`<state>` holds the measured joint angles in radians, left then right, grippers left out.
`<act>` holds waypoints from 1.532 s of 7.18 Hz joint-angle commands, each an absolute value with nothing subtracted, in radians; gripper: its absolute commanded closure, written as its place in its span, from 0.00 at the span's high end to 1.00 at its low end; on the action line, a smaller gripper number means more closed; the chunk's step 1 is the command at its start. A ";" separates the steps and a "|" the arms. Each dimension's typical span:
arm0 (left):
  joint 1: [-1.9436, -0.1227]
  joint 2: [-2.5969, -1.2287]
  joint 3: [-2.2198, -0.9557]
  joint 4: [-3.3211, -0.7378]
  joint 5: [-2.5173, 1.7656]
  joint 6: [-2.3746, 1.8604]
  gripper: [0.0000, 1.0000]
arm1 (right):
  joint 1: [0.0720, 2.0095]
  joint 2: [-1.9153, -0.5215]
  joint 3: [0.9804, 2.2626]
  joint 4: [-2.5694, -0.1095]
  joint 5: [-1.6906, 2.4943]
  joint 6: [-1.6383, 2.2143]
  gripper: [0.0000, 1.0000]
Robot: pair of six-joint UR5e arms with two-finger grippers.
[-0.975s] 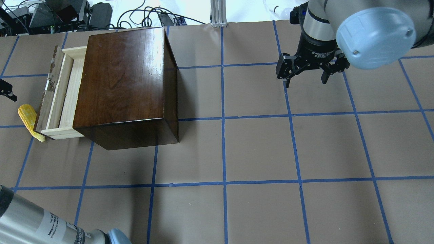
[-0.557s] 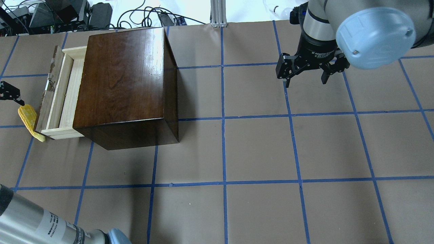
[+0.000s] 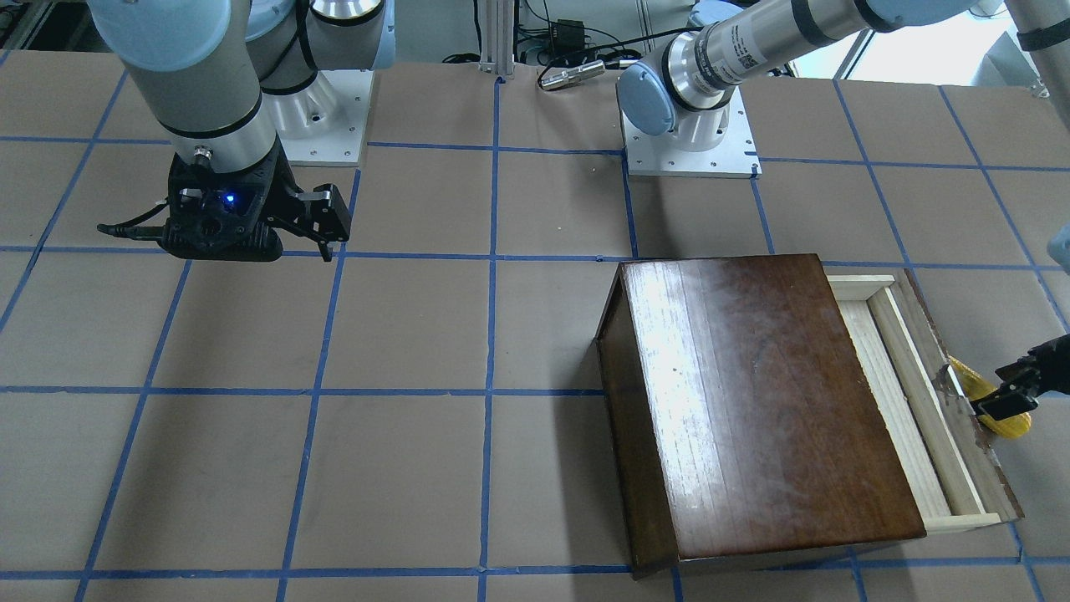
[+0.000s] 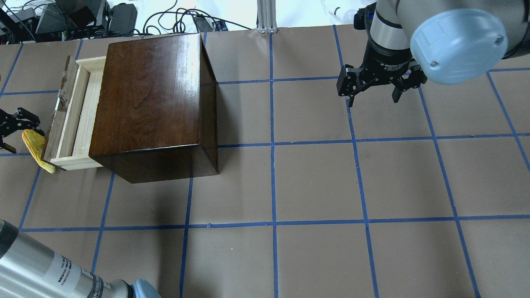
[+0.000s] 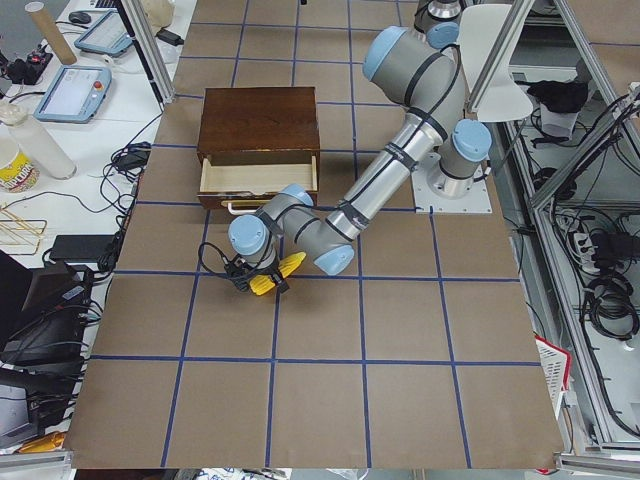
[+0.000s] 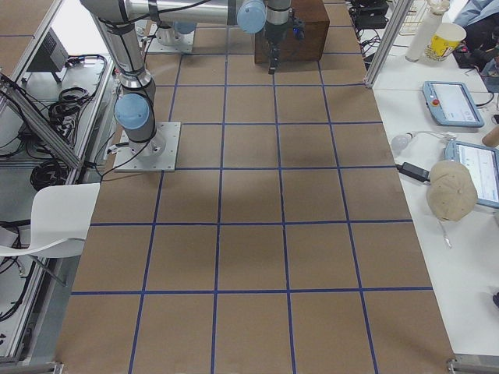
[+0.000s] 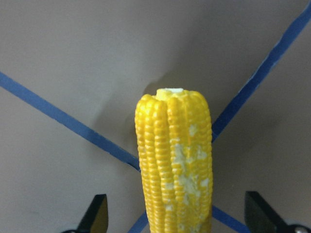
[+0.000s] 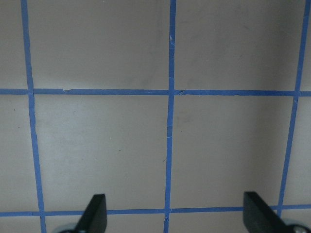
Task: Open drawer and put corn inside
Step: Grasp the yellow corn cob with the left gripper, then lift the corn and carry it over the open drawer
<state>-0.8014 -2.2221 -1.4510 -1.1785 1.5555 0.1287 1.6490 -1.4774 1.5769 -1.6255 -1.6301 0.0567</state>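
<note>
The drawer (image 4: 76,118) of pale wood stands pulled out from the dark-brown box (image 4: 153,95) toward the table's left; it looks empty in the front-facing view (image 3: 907,401). The yellow corn (image 4: 39,155) lies on the table just outside the drawer's front panel. My left gripper (image 4: 24,140) is open and low over the corn's blunt end. In the left wrist view the corn (image 7: 175,165) lies between the two fingertips (image 7: 97,216), which stand apart from it. My right gripper (image 4: 373,101) is open and empty, hanging far off at the back right.
The box's far end rises taller than the drawer. Brown paper with a blue tape grid covers the table (image 4: 314,182). Cables and gear (image 4: 62,18) lie beyond the back edge. The left arm's elbow (image 4: 49,273) sits at the front left corner.
My left gripper has come in from the left edge toward the box and now straddles the corn's end. The corn, the drawer and the right arm have not moved.
</note>
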 commanded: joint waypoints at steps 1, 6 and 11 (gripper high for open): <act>-0.801 -2.233 -1.448 -1.177 1.554 0.133 0.29 | 1.649 -1.477 1.577 -1.626 -1.631 0.057 1.00; -0.811 -2.154 -1.346 -1.266 1.565 0.335 0.00 | 1.649 -1.479 1.577 -1.626 -1.631 0.057 1.00; -1.032 -1.964 -1.147 -1.646 1.634 0.520 0.00 | 1.649 -1.477 1.577 -1.626 -1.628 0.057 1.00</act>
